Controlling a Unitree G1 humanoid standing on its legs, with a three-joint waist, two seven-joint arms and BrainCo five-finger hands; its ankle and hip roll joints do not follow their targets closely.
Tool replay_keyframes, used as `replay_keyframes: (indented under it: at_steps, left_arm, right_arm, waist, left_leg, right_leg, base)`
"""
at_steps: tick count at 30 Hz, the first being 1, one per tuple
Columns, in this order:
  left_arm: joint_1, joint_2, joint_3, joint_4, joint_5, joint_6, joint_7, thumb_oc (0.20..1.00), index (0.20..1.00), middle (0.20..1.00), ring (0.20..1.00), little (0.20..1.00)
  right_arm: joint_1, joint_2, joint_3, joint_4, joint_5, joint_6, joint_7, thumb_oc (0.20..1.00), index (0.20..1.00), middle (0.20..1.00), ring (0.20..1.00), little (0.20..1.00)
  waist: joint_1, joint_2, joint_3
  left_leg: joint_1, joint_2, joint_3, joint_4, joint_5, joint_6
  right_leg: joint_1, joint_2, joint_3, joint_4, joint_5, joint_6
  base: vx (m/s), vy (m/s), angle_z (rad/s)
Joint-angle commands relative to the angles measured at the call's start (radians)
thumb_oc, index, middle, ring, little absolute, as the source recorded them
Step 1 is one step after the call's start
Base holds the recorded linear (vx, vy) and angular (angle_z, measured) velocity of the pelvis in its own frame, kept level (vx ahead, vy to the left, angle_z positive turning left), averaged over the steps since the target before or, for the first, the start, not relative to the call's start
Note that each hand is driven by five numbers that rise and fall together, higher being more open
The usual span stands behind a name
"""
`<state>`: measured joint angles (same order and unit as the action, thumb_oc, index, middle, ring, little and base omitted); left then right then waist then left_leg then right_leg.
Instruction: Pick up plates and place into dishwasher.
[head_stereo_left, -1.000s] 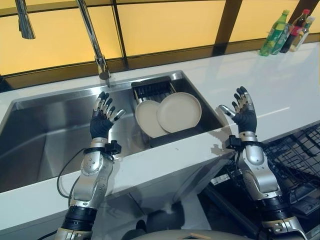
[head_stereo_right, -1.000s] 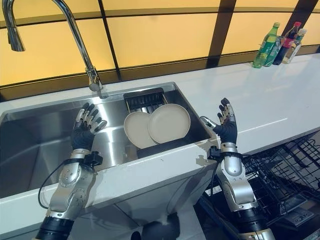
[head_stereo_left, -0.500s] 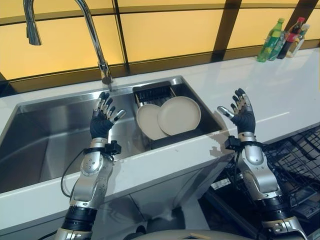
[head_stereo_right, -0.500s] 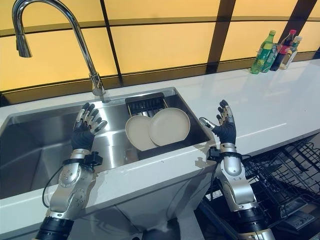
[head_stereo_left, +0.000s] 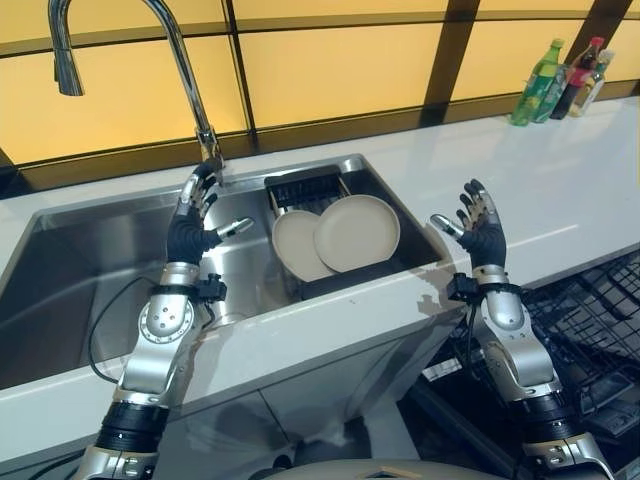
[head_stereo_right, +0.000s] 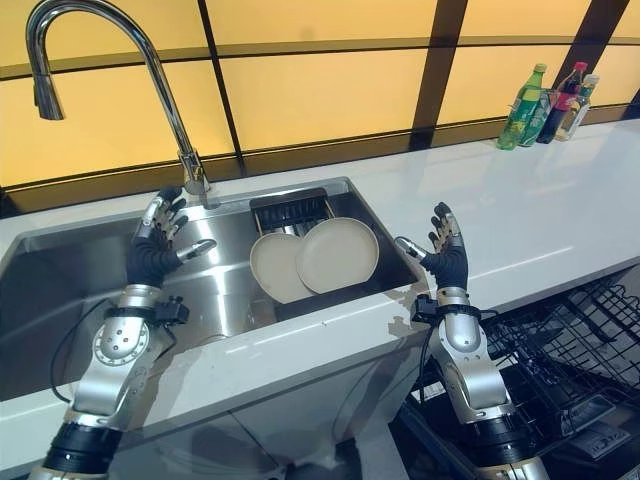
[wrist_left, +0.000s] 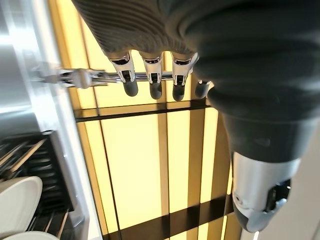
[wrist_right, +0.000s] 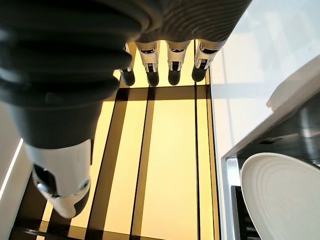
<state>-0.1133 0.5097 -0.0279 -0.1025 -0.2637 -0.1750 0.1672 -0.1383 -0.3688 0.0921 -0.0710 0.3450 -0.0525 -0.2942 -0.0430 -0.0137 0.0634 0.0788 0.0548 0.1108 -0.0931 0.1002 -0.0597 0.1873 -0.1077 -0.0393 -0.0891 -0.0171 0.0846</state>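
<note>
Two round cream-coloured plates (head_stereo_left: 340, 235) lean side by side, overlapping, in a dark slotted rack (head_stereo_left: 305, 185) at the right end of the stainless steel sink (head_stereo_left: 90, 270); the right plate lies partly over the left one. I take the sink as my landmark.

My left hand (head_stereo_left: 188, 232) is raised over the middle of the sink, just left of the plates and close to the base of the tall curved chrome tap (head_stereo_left: 190, 80) that rises from the sink's back edge. Its fingers are straight and spread, the thumb held out towards the plates, and it touches nothing. In the left wrist view I see the dark-tipped fingers (wrist_left: 152, 75) in a loose row with nothing between them and the thumb.

My right hand (head_stereo_right: 445, 258) stands upright over the white desk (head_stereo_left: 560, 190) just right of the sink, beyond its right rim and apart from the plates. Its fingers are spread as well, palm turned towards the sink, holding nothing; the right wrist view shows the fingers (wrist_right: 172, 62) extended, with the edge of a plate past them.

Far to the right of the sink, at the back of the desk, stands a cluster of bottles (head_stereo_left: 565, 70), one green. Below the desk, right of the sink, I see the black wire rack of the open dishwasher (head_stereo_left: 590, 320).
</note>
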Motion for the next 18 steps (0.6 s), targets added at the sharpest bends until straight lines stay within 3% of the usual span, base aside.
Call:
replay_keyframes:
  at_steps: [1,18]
  left_arm:
    - [-0.13,0.052,0.024,0.051,0.085,-0.058,-0.012,1.0,1.0,1.0,1.0,1.0]
    - [-0.246,0.176,-0.062,0.209,0.249,-0.047,-0.005,1.0,1.0,1.0,1.0,1.0]
  right_arm:
    - [-0.055,-0.018,0.006,-0.031,0.008,-0.026,0.004,1.0,1.0,1.0,1.0,1.0]
    - [-0.006,-0.06,0.025,-0.035,0.032,0.015,0.055,1.0,1.0,1.0,1.0,1.0]
  waist:
    - [-0.019,0.009,-0.05]
    - [-0.121,0.056,-0.007]
  left_leg:
    - [0.06,0.04,0.013,0.021,-0.091,-0.003]
    - [0.071,0.026,0.07,0.026,-0.105,0.008]
  right_leg:
    - [-0.099,-0.045,-0.008,0.019,0.095,0.043]
    - [-0.15,-0.055,0.095,0.04,0.103,0.063]
  base:
    - [0.11,-0.005,-0.09]
    - [0.09,0.019,-0.15]
